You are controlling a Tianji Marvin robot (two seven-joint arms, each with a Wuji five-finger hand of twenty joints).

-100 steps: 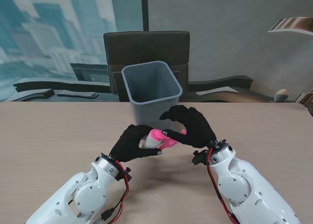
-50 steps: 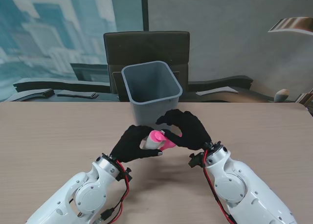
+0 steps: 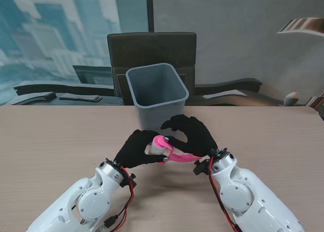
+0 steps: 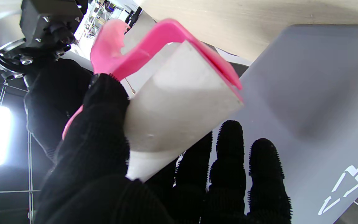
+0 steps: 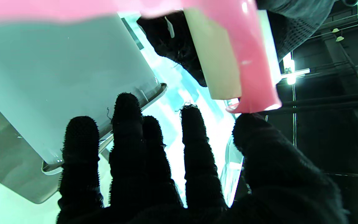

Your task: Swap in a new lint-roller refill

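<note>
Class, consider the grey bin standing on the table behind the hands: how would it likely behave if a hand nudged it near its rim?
The grey bin looks thin-walled and seems empty, so probably light. It is tall with a base narrower than its rim, so a high nudge might tip it. On the smooth table it may slide instead.

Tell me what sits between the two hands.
The pink lint roller with its white refill, held between left hand and right hand; stand view.

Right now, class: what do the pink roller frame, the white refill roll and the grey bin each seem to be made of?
Pink roller frame: looks like glossy moulded plastic, slightly translucent at its thin edge.
White refill roll: matte, paper-like wrap, probably sticky sheets; the core is hidden.
Grey bin: smooth, satin plastic by its thin rolled rim.
Both the left hand and the right hand wear black knit fabric.
</note>
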